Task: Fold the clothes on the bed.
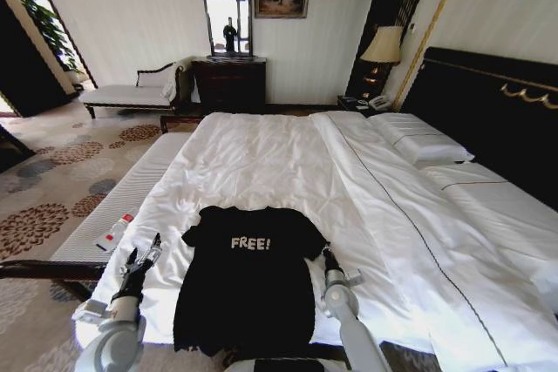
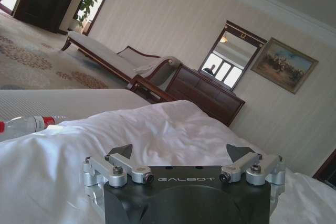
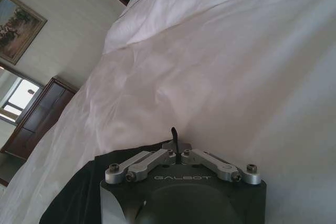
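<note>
Fingers point(image 2: 239, 157) of left gripper point(image 1: 145, 254): spread wide, empty, poised above white duvet just beside left sleeve of black short-sleeved cotton T-shirt with white "FREE!" lettering point(image 1: 248, 280). Fingers point(image 3: 174, 136) of right gripper point(image 1: 329, 255): pressed together, apparently pinching edge of right sleeve against bedding, though fabric between the tips not confirmed. T-shirt: spread flat, chest up, near foot edge of large white-dressed bed with dark wooden frame point(image 1: 392, 215); hem toward robot. Symmetrical placement of both grippers at sleeves: judged as preparation for inward sleeve fold. Clear plastic bottle with red cap point(image 1: 114, 232): lying on striped bench, apart from garment.
</note>
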{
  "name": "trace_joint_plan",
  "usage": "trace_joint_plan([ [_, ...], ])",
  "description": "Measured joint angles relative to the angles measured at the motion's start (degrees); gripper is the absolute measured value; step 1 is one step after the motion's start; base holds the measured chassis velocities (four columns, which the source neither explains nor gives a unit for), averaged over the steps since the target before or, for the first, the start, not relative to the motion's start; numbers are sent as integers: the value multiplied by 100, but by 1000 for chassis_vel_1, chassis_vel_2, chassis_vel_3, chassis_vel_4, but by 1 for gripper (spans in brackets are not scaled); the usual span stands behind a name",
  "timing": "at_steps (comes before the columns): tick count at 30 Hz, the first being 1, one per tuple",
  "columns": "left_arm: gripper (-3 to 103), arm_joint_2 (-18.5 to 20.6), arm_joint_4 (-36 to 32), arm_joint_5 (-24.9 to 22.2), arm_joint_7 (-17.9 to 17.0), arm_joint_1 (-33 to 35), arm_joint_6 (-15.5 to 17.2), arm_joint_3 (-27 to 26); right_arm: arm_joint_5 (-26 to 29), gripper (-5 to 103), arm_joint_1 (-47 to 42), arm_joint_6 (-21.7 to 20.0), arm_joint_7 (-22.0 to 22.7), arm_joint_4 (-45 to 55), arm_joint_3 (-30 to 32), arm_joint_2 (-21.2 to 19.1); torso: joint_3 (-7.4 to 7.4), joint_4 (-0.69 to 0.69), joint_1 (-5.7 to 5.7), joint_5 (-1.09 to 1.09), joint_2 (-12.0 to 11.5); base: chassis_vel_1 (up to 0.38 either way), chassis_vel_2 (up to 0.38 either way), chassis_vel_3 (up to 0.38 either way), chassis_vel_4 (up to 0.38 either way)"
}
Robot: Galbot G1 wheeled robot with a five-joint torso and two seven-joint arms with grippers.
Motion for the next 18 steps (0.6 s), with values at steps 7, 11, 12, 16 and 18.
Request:
trace_joint_plan([
  [7, 100, -17, 16, 46, -10, -21, 5, 12, 14, 0, 94, 88, -12, 104, 45, -93, 0, 0, 0, 0, 0, 0, 0, 0, 0],
  [11, 100, -48, 26, 122, -12, -16, 4, 38, 7, 0, 104, 121, -130, 245, 61, -157, 0, 0, 0, 0, 0, 0, 0, 0, 0],
  [12, 100, -54, 30, 140, -12, -11, 1, 44, 5, 0, 104, 122, -145, 261, 62, -163, 0, 0, 0, 0, 0, 0, 0, 0, 0],
  [16, 100, -90, 35, 211, -12, 18, -18, 72, -36, 0, 126, 123, -228, 326, 58, -206, 0, 0, 0, 0, 0, 0, 0, 0, 0],
  [18, 100, -113, 33, 242, -12, 46, -32, 82, -117, 0, 171, 121, -249, 328, 29, -244, 0, 0, 0, 0, 0, 0, 0, 0, 0],
])
